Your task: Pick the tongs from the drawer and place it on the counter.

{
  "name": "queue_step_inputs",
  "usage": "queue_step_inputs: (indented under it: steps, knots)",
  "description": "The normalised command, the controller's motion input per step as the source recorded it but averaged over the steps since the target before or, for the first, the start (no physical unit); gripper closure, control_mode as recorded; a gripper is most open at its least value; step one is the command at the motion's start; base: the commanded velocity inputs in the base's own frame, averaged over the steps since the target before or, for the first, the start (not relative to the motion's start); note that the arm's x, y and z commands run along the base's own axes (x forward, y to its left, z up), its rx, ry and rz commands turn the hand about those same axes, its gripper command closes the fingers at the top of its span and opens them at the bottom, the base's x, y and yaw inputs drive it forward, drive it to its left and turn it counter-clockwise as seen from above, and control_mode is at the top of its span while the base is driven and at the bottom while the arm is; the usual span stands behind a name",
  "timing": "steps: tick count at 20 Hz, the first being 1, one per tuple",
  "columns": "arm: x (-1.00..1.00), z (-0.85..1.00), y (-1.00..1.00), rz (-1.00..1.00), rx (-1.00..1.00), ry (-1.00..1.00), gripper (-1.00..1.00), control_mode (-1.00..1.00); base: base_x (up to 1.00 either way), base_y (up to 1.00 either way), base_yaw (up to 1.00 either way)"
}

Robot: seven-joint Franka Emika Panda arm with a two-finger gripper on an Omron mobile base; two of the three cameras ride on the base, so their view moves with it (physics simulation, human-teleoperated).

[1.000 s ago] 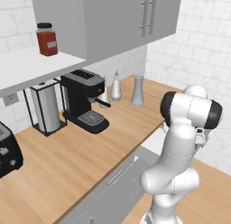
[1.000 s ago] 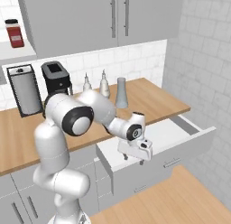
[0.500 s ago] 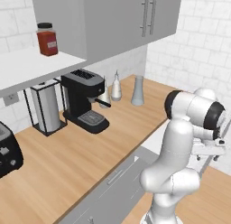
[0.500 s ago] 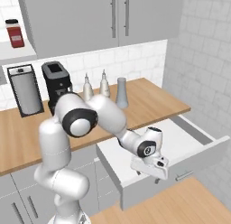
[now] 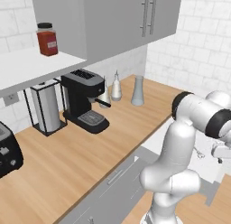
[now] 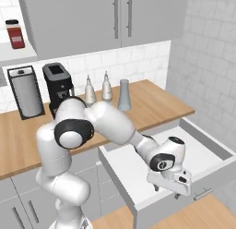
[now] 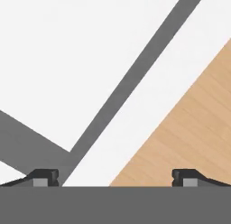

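the drawer (image 6: 138, 170) stands pulled well out below the counter (image 6: 156, 103), so its white inside lies bare to a reach from above. the gripper (image 6: 166, 191) hangs over the drawer's front edge, fingers (image 7: 43, 177) spread wide and holding nothing, likely ready to go in. the tongs (image 5: 199, 153) look like the small grey shape on the drawer floor by the arm, too small to be sure.

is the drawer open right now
Yes, in the right base view the drawer is pulled well out from under the counter, its white inside exposed, with the gripper at its front edge.
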Motion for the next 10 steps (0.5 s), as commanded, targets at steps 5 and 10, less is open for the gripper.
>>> queue_step_inputs:
  steps: [5, 10]
  knots:
    - [0.41, 1.00, 0.12, 0.15, 0.00, -0.19, -1.00, -1.00, 0.00, 0.00, 0.00]
    - [0.91, 0.29, 0.51, 0.32, 0.00, -0.20, -1.00, -1.00, 0.00, 0.00, 0.00]
